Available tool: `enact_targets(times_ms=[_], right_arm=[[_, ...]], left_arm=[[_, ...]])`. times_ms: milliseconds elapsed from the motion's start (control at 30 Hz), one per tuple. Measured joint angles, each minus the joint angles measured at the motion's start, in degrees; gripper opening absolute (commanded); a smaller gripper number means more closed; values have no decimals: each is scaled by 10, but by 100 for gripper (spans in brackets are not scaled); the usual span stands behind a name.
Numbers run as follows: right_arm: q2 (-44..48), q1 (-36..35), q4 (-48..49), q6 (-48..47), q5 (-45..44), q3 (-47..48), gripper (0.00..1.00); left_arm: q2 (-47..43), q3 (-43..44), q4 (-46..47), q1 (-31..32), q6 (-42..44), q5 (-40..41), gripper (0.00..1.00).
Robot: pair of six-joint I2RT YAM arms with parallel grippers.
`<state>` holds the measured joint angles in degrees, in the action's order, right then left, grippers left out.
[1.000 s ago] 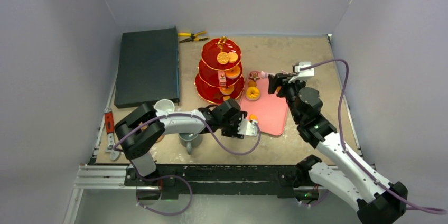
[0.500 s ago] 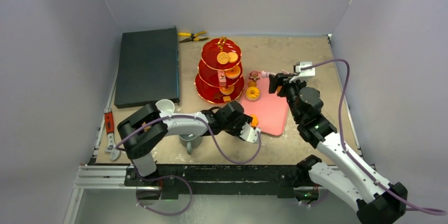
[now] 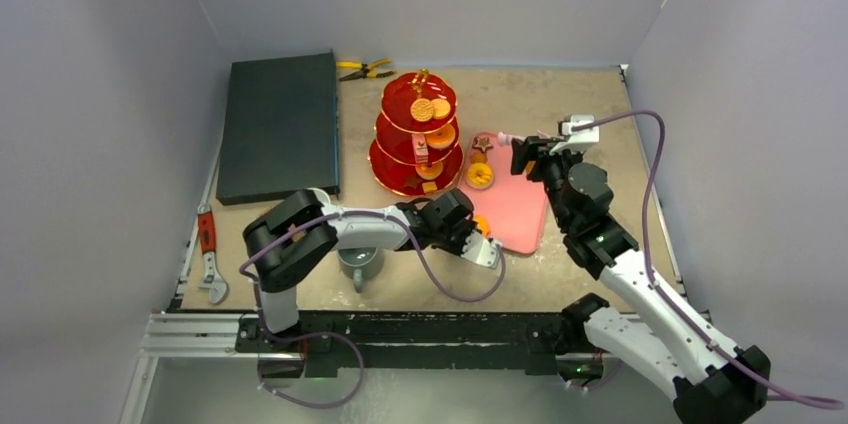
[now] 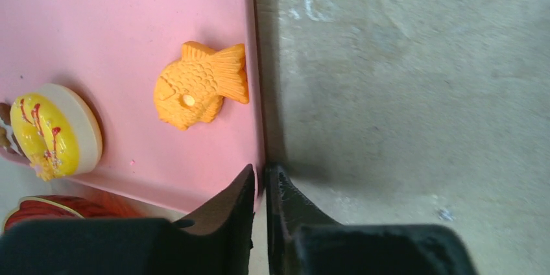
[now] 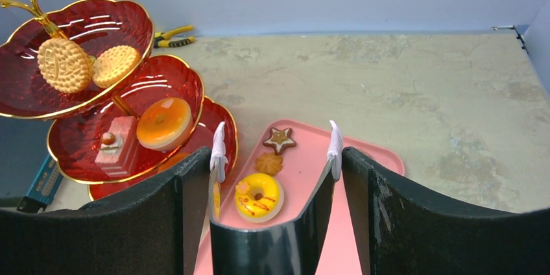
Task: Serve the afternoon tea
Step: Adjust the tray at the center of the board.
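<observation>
1. A flat dark slab (image 3: 280,124) lies at the far left of the table (image 3: 590,104).
2. Yellow-handled pliers (image 3: 362,69) lie just beside its far right corner, near the back wall.
3. A red-handled wrench (image 3: 208,246) lies along the table's near left edge.
4. A pink tray (image 3: 515,216) lies right of centre.

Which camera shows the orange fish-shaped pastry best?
Left wrist view: the orange fish-shaped pastry shows close up, scales visible, on the flat pink tray. The top view gives only an orange speck by the left hand; the right wrist view doesn't show it.
</observation>
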<state>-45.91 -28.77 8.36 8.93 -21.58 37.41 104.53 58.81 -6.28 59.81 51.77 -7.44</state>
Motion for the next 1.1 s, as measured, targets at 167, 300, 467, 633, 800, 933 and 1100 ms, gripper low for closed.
enact_targets(times_ms=[167,300,467,633,800,933,1100], right_arm=[[-15,3,3,0,-4,0,74],[-33,6,8,-2,-16,0,74],[-49,12,24,-9,-35,0,74],[-71,19,46,-17,-49,5,74],[-97,32,66,-26,-51,9,73],[-116,41,81,-35,-49,9,73],[-162,48,116,-43,-44,9,74]], left_arm=[[39,38,20,-1,-29,34,1],[65,64,41,-10,-59,48,0],[105,113,56,-28,-98,58,0],[138,148,85,-46,-120,62,8],[139,148,97,-50,-107,64,50],[101,131,67,-54,-94,48,85],[23,157,-87,-67,-93,-19,88]])
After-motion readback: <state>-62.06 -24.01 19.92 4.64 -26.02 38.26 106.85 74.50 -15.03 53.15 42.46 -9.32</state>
